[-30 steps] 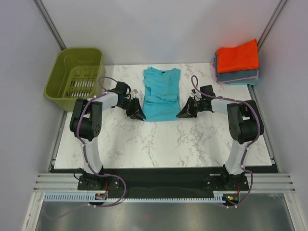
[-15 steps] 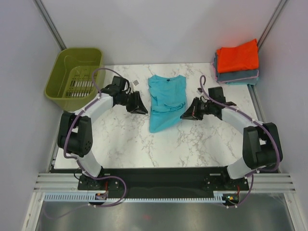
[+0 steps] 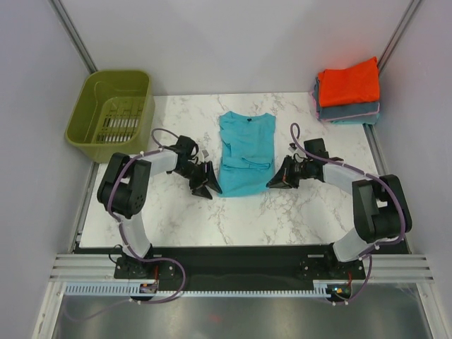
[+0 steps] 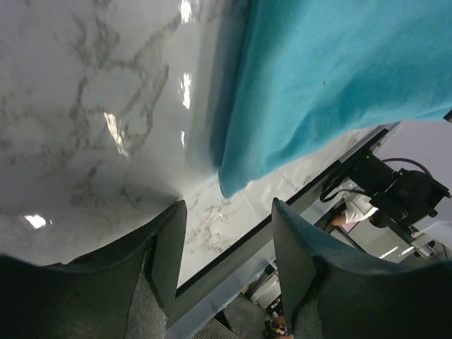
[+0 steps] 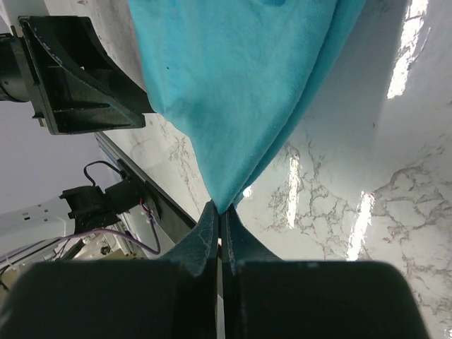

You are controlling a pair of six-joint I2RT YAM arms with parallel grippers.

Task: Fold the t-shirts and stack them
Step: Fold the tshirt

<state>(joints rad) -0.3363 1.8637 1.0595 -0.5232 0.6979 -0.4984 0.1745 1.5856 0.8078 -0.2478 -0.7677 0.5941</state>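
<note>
A teal t-shirt (image 3: 244,151) lies on the marble table, sleeves folded in, collar at the far end. My right gripper (image 3: 272,183) is shut on its near right hem corner, seen pinched between the fingers in the right wrist view (image 5: 220,210). My left gripper (image 3: 212,189) is open and empty beside the near left hem corner; in the left wrist view (image 4: 227,212) that corner of the shirt (image 4: 311,92) lies just beyond the fingers, apart from them. A folded orange-red shirt (image 3: 349,82) tops a grey-blue one (image 3: 347,112) at the far right corner.
An olive-green plastic basket (image 3: 111,104) stands off the table's far left corner. The table (image 3: 240,219) runs to the near edge in front of the arms. Purple cables loop off both arms.
The left gripper moved nearer, down to the shirt's left hem corner. The shirt's lower part, bunched and skewed half a second ago, is now straighter, the right gripper still on its corner, which is held up off the table.
</note>
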